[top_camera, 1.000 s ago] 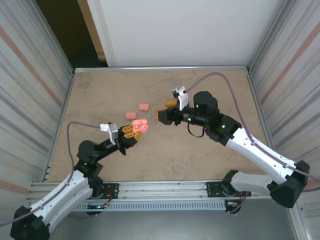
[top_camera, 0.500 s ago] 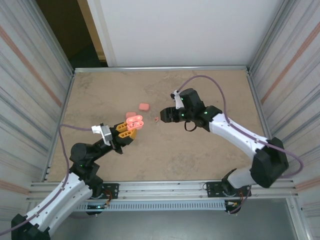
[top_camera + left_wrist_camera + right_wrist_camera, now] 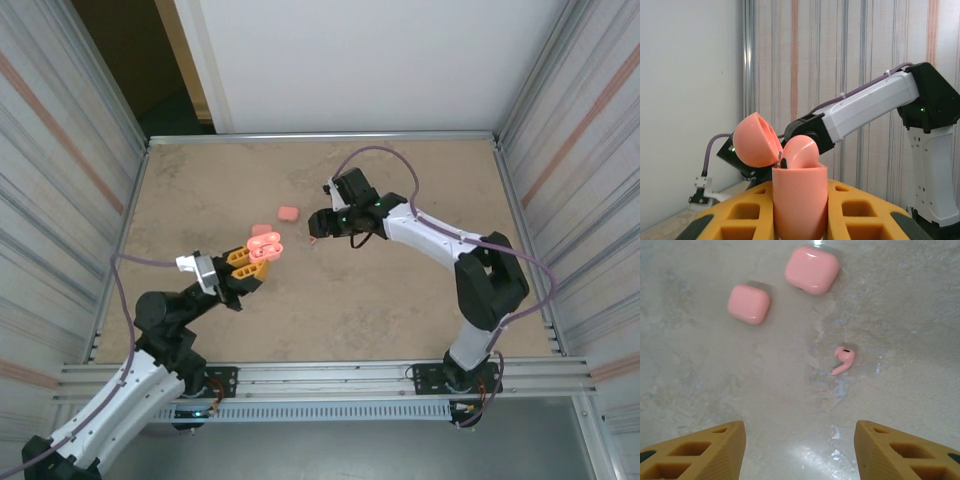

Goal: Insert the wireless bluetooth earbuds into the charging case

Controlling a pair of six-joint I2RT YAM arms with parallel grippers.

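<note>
Where the left arm reaches up from the near edge of the table (image 3: 400,300), the left gripper (image 3: 256,258) is clamped on the charging case (image 3: 265,244), its yellow fingers (image 3: 740,217) pressed against both sides of the pink body. From the left wrist camera the charging case (image 3: 799,200) stands upright between those fingers with its lid (image 3: 756,140) swung back to the left. A rounded pink piece with a dark spot rises from its mouth; it looks like an earbud seated in the case, though the angle does not make this certain.

A little farther out, one earbud (image 3: 844,359) lies loose on the bare table, stem pointing down-left in the right wrist view and touching nothing.

The right gripper (image 3: 318,226) hangs over that spot, tilted down toward the surface. Its yellow fingers (image 3: 705,450) stand well apart with nothing between them, and the earbud lies beyond the gap, nearer the right-hand finger.

Past the earbud rest two closed pink cases, apart from each other. The nearer closed case (image 3: 262,230) sits just beyond the held charging case, and the farther closed case (image 3: 288,213) lies up and to the right of it, left of the right gripper.
</note>
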